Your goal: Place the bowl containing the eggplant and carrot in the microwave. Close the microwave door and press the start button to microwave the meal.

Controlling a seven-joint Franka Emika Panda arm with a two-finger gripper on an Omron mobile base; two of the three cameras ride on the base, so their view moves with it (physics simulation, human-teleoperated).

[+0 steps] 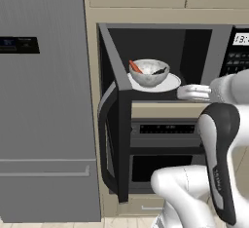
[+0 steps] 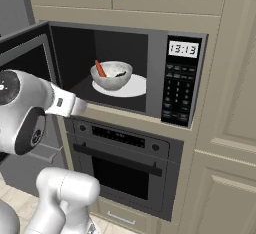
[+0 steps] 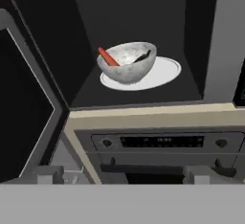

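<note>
A: Where do we stand? The bowl (image 3: 127,61) sits inside the microwave (image 2: 125,73) on the white turntable plate (image 3: 160,72), a little to the left of its middle, with the carrot (image 3: 108,57) and the eggplant (image 3: 143,56) in it. So we judge the first step done.

B: Agreed. The microwave door (image 1: 111,120) is swung wide open to the left, its curved handle facing outward. Closing it and pressing start on the keypad (image 2: 178,94) at the right are what we have left.

A: And our gripper (image 3: 122,174)? We see its two finger tips well apart at the bottom of the hand view, with nothing between them. It is outside the cavity, in front of the oven (image 2: 125,165) below.

B: How do the vegetables lie? In the hand view the carrot leans on the bowl's left rim, its long axis running from upper left down into the bowl, the top end poking over the edge. The eggplant lies toward the right side; we cannot tell its ends apart.
</note>
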